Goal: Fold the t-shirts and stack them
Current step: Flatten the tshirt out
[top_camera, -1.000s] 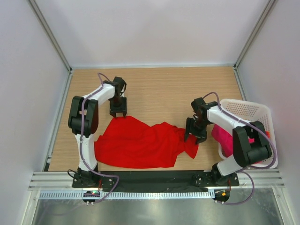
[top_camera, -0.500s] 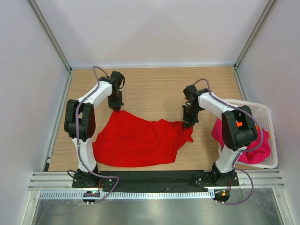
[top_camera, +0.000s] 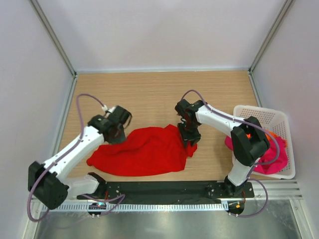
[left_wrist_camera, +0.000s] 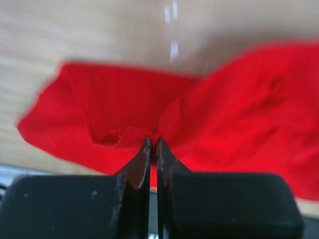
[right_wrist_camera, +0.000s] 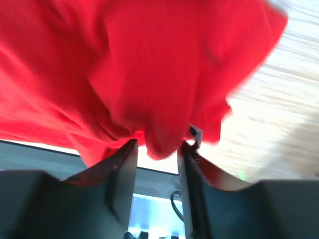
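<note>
The red t-shirt (top_camera: 144, 152) lies crumpled on the wooden table, towards the front. My left gripper (top_camera: 118, 135) is at the shirt's upper left edge; in the left wrist view the left gripper (left_wrist_camera: 153, 144) is shut on a pinch of the red t-shirt (left_wrist_camera: 234, 109). My right gripper (top_camera: 188, 140) hovers over the shirt's right end. In the right wrist view the right gripper (right_wrist_camera: 158, 144) stands open, with a loose fold of the red t-shirt (right_wrist_camera: 149, 74) hanging between its fingers. A magenta-pink t-shirt (top_camera: 273, 158) lies in the basket, an orange one (top_camera: 273, 135) peeking out beside it.
The white lattice basket (top_camera: 264, 115) stands at the table's right edge, by the right arm's base. White walls close in the table at the back and on both sides. A black rail (top_camera: 164, 188) runs along the near edge.
The left gripper came nearer the front, the right one leftwards, dragging the shirt's far edge with them; the shirt is bunched narrower. The right jaws have parted from their grip.
</note>
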Robot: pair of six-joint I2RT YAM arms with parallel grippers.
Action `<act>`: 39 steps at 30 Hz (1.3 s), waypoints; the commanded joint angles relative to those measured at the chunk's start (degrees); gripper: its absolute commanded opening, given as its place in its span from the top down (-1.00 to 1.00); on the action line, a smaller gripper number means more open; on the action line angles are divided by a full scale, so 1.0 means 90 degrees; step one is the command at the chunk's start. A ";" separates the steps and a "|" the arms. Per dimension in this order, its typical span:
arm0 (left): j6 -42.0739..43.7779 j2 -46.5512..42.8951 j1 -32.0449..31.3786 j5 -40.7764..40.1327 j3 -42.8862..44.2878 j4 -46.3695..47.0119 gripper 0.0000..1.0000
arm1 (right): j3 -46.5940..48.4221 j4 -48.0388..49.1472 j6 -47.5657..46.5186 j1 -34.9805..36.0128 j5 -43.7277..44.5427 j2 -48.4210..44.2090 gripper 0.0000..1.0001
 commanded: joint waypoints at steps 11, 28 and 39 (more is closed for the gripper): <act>-0.1680 0.0072 -0.2106 -0.0451 -0.0076 -0.0746 0.07 | -0.0310 -0.0311 0.0167 -0.0663 -0.0076 -0.1477 -0.02; 0.0176 0.0967 -0.0338 0.0856 -0.0466 0.0580 -0.26 | -0.1776 0.0490 0.0783 -0.0820 -0.0868 -0.2211 -0.03; -0.0877 0.0852 -0.1020 0.1072 -0.1013 0.0505 0.50 | -0.1903 0.0490 0.0705 -0.0810 -0.0800 -0.2221 -0.03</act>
